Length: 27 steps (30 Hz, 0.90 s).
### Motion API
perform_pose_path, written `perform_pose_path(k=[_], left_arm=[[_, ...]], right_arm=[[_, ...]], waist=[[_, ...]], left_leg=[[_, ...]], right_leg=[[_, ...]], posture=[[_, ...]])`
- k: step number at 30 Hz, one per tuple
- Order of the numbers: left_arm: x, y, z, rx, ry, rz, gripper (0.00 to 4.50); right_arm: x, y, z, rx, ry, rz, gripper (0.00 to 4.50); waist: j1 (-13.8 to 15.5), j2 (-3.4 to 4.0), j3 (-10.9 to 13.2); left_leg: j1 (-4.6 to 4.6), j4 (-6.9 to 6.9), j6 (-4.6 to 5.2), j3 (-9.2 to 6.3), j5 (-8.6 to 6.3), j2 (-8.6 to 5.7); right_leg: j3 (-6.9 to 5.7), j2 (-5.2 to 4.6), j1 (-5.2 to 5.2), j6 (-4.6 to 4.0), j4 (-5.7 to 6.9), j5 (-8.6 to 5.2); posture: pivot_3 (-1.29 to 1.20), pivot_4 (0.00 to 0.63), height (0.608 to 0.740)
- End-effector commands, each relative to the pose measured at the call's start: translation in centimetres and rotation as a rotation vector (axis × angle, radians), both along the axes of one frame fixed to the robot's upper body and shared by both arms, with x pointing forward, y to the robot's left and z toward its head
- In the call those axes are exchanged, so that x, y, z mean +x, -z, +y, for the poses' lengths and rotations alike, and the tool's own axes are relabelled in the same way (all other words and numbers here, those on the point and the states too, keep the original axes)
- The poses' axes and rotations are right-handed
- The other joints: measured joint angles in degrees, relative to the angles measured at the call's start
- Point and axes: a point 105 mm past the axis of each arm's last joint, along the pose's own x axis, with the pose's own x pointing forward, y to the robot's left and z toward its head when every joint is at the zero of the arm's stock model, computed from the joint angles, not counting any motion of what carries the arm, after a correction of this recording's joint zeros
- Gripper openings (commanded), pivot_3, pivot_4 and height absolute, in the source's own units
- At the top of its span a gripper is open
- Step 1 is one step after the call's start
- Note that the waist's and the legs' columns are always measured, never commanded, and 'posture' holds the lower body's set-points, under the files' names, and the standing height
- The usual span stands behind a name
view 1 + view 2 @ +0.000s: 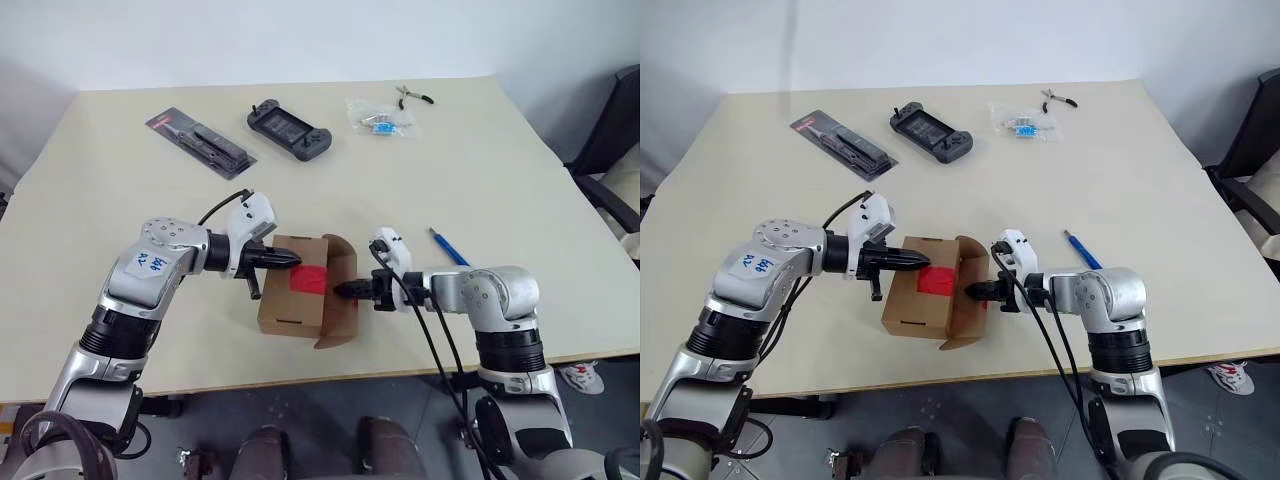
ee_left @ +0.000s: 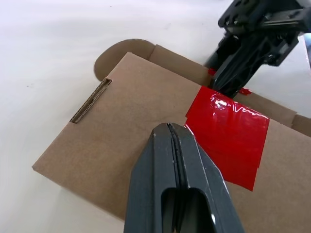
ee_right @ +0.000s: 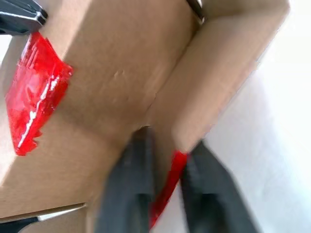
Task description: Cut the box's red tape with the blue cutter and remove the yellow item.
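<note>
- The box sits near the front edge of the tabletop, between the two arms. The red tape lies on its top face and one side flap stands open toward the right claw.
- The left claw is pressed together, with nothing between its fingers, and its tip rests on or just over the top face beside the tape.
- The right claw is closed on the edge of the open flap, where a strip of red tape shows between its fingers. If it pulls while the left claw does not press firmly, I think the whole box may slide or tip instead of opening.
- The flap is thin cardboard, so a hard pull may tear it or let it slip out of the grip.
- The blue cutter lies on the tabletop just beyond the right arm, well apart from the box and not held; a wide swing of that arm could knock it.
- The yellow item cannot be seen, so it may still be inside, and it could fall out if the box tips.
- The left forearm carries a white sticker with handwritten blue marks, but I cannot read them. No brand is readable.
</note>
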Motion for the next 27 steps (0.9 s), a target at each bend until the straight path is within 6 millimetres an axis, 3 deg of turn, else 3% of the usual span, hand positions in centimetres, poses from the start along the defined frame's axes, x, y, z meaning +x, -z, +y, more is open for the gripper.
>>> perform_pose_path(k=[1, 6, 14, 21, 27], left_arm=[[-0.3, 1.7, 0.0, 0.026, -0.012, 0.048, 0.00], [-0.3, 1.6, 0.0, 0.013, -0.007, 0.031, 0.00], [-0.6, 1.7, 0.2, -0.014, 0.005, 0.013, 0.00], [-0.6, 1.4, 0.0, -0.049, 0.020, -0.019, 0.00], [0.3, 1.4, 0.3, -0.062, -0.020, -0.044, 0.00]], right_arm=[[-0.4, -0.3, 0.1, 0.027, 0.015, 0.037, 0.03], [-0.5, -1.6, -0.4, 0.050, 0.054, 0.051, 0.03], [0.0, -5.9, -1.7, 0.044, 0.089, -0.094, 0.03], [-1.0, -10.0, -0.9, 0.023, 0.021, -0.191, 0.03], [-1.9, -11.8, -0.4, -0.060, 0.016, -0.204, 0.03]], waist=[[0.02, 0.00, 0.00], [0.10, 0.02, 0.01], [0.12, 0.12, 0.08], [0.15, 0.13, 0.09], [0.32, 0.12, 0.09]], left_leg=[[0.00, 0.00, 0.00, 0.00, 0.00, 0.00], [-0.03, -0.01, 0.00, 0.01, 0.00, 0.00], [-0.28, -0.02, 0.00, -0.01, -0.02, 0.00], [-0.47, -0.01, 0.00, -0.03, -0.01, 0.00], [-0.53, 0.01, 0.02, -0.06, -0.01, 0.00]], right_leg=[[0.00, 0.00, 0.00, 0.00, 0.00, 0.00], [0.00, 0.00, -0.03, 0.00, -0.01, 0.00], [-0.02, 0.00, -0.23, 0.00, -0.09, 0.00], [-0.06, -0.01, -0.33, 0.00, -0.20, 0.00], [-0.11, -0.01, -0.32, 0.01, -0.31, 0.01]], posture=[[0.00, 0.150, 0.740], [0.00, 0.150, 0.740], [0.00, 0.150, 0.740], [0.00, 0.150, 0.740], [0.00, 0.150, 0.740]])
